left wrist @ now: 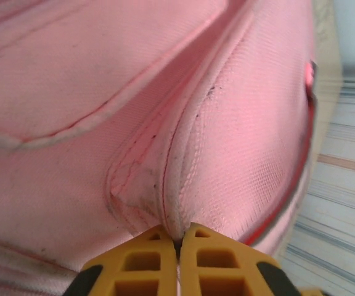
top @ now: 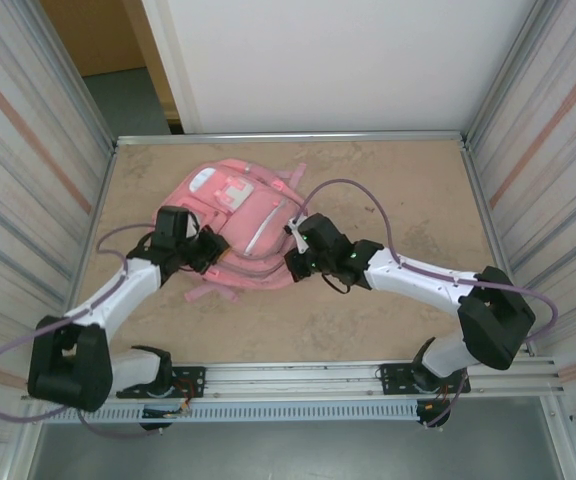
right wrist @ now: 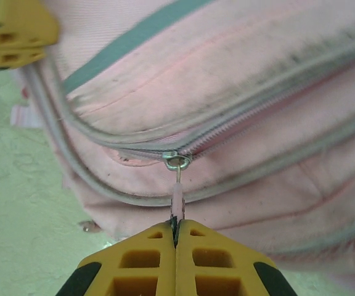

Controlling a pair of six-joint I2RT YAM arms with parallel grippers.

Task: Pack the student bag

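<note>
One student bag (top: pixel 233 215), contents hidden | left gripper (left wrist: pixel 177 239) pinches its fabric | right gripper (right wrist: pixel 175 225) clamped on zip pull (right wrist: pixel 177 188)

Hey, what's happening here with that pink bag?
Two robot arms are working on the pink student bag lying on the table. The left tool pinches a fold of its fabric, probably to steady it. The right tool is shut on a zipper pull, seemingly about to work the zipper.

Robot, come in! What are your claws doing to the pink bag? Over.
Left claw shut, pinching bag fabric. Right claw shut on zipper pull. Nothing in the way.
</note>
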